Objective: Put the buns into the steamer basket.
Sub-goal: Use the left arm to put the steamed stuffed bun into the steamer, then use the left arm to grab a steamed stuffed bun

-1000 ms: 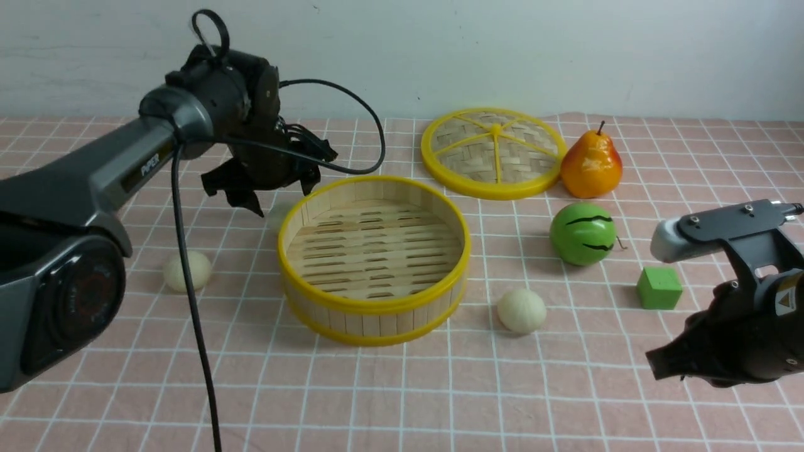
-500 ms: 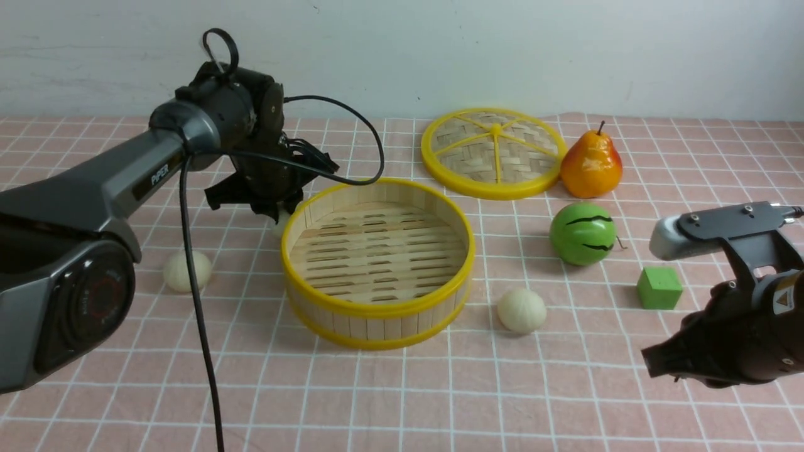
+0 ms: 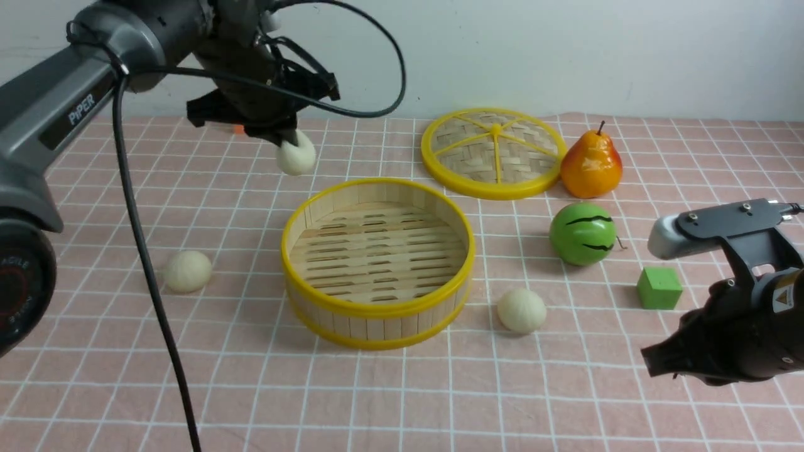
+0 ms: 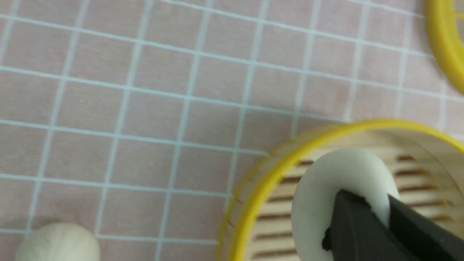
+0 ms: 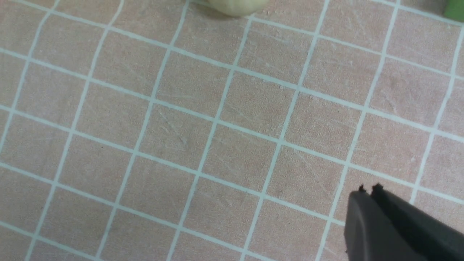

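One bun is pinched by the left gripper and held up in the air, near the far left rim of the steamer basket. Two more buns are seen on the cloth, one on the basket's left and one on its right. The right gripper is pressed together with nothing in it.

We take this for a robotics lab's test set-up: a counter draped in pink, white-gridded cloth before a bare white wall, toy props such as a glossy orange-yellow pear and a small green cube, and two dark, cabled robot arms.
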You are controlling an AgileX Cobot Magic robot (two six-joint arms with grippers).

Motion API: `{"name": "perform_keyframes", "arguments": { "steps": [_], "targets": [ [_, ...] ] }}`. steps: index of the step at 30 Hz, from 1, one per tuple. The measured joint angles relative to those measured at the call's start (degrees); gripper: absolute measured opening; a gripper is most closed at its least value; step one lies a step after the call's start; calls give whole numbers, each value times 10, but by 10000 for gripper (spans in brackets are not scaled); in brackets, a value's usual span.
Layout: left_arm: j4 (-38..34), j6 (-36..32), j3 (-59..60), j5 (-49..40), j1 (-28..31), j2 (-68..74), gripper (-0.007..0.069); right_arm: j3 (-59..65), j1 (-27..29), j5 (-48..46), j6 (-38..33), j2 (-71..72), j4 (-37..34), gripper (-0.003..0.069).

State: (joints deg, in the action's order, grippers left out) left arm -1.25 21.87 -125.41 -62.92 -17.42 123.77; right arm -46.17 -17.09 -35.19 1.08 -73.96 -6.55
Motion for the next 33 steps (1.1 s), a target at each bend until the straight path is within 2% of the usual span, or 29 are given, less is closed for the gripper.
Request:
{"name": "perform_keyframes", "arguments": {
  "steps": [6, 11, 16, 17, 18, 22, 29, 33],
  "targets": [
    [-7, -62, 1, -65, -44, 45, 0, 0, 0, -1, 0, 0, 0, 22],
    [26, -65, 4, -63, -51, 98, 66, 0, 0, -3, 0, 0, -2, 23],
    [36, -28, 4, -56, -50, 108, 342, 0, 0, -3, 0, 0, -2, 23],
    [36, -27, 4, -56, -50, 108, 352, 0, 0, -3, 0, 0, -2, 23],
    [36, -22, 3, -58, -50, 108, 424, 0, 0, -2, 0, 0, -2, 23],
    [36, -25, -5, -70, -50, 105, 537, 0, 0, -2, -1, 0, -2, 26],
    [44, -61, -16, -79, -50, 29, 568, 0, 0, -6, -1, 0, -2, 28],
    [77, -74, -7, -80, -42, -61, 569, 0, 0, -16, -2, 0, -2, 31]
  ]
}}
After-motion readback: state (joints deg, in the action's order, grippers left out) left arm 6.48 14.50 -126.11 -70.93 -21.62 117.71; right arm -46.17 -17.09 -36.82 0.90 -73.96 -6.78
